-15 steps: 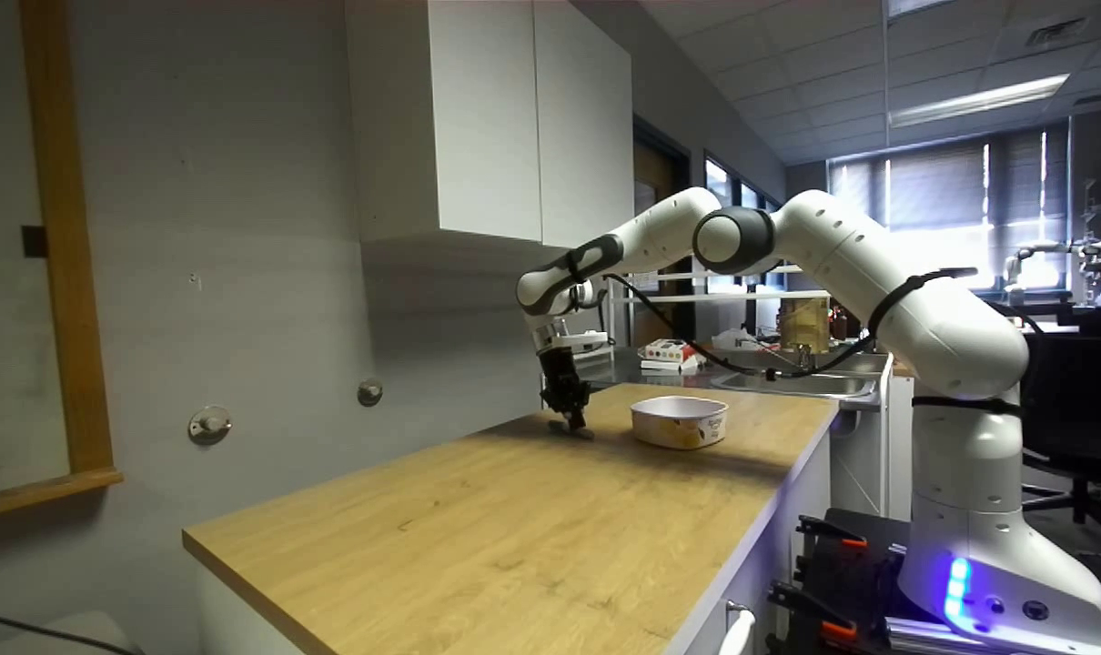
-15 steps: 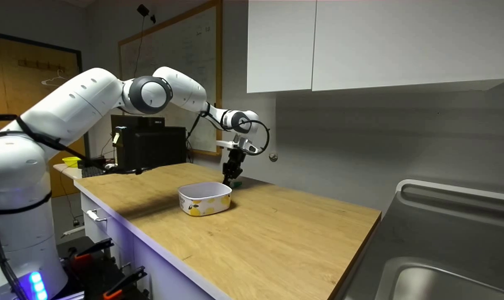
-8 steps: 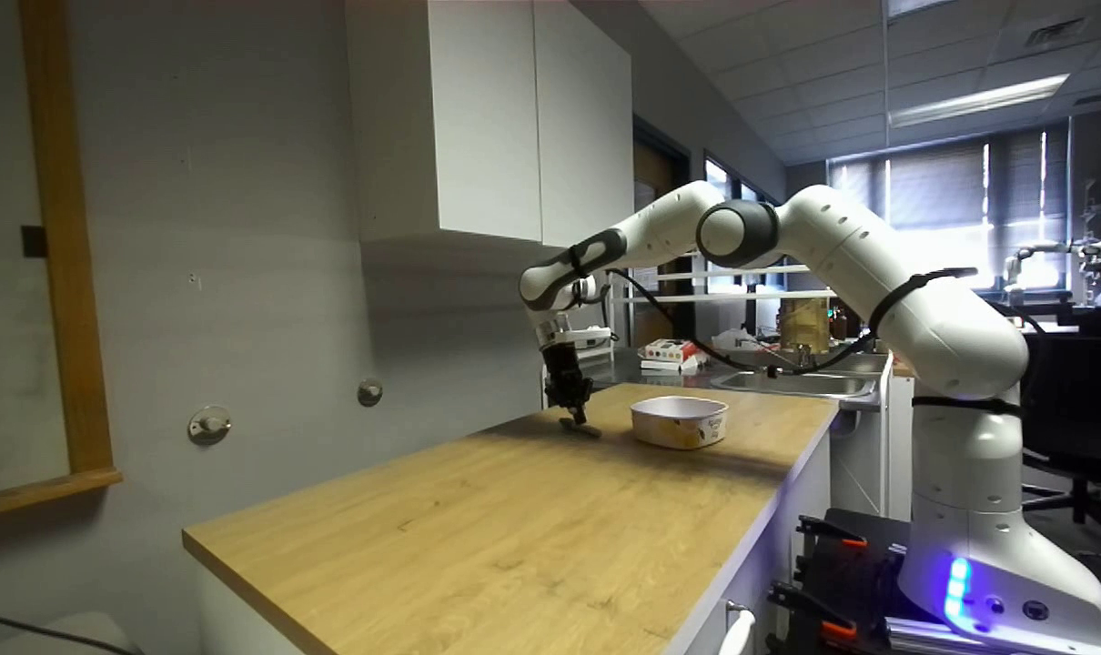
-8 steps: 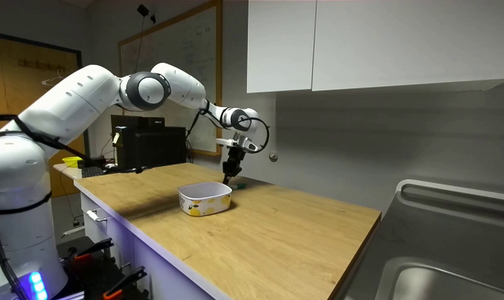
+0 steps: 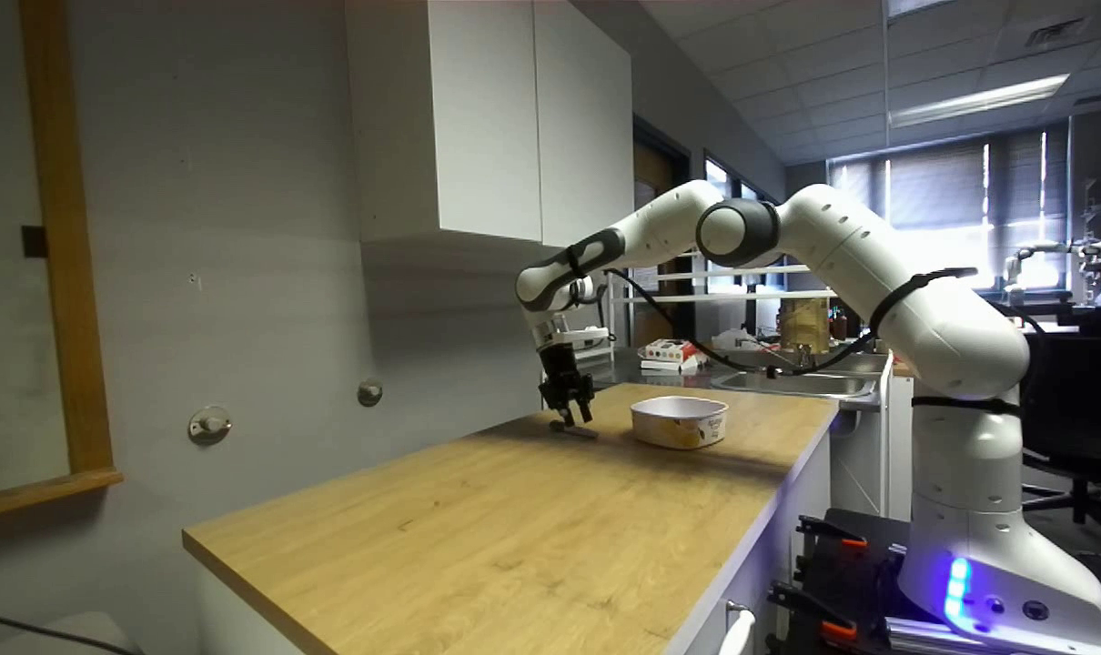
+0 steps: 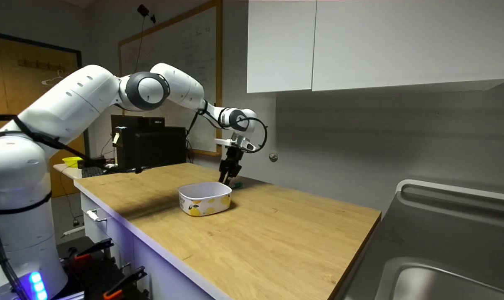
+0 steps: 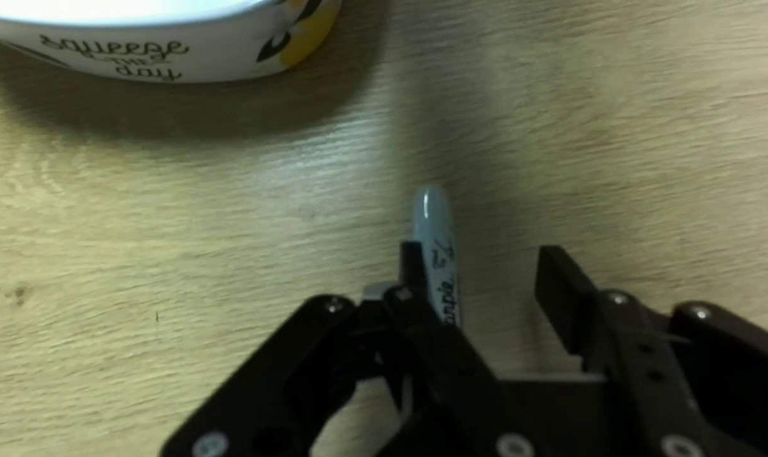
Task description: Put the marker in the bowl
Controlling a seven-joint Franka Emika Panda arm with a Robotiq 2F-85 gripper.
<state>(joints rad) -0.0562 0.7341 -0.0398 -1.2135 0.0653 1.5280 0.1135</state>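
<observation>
Wood table (image 5: 478, 528) w/ bowl (image 6: 206, 206); hand (image 7: 482, 259) gapes wider than marker (image 7: 440, 254), grips nothing. Marker looks off-centre btwn jaws, so prob. best shift over 1st, lower, squeeze.

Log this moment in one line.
tool: open, low over wood-grain countertop | Sharpie marker: on countertop, ungripped | lemon-print bowl: upright, apart from marker | placing: not done

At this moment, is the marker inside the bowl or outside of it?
Outside: in the wrist view, the marker lies on the counter, apart from the bowl.
</observation>
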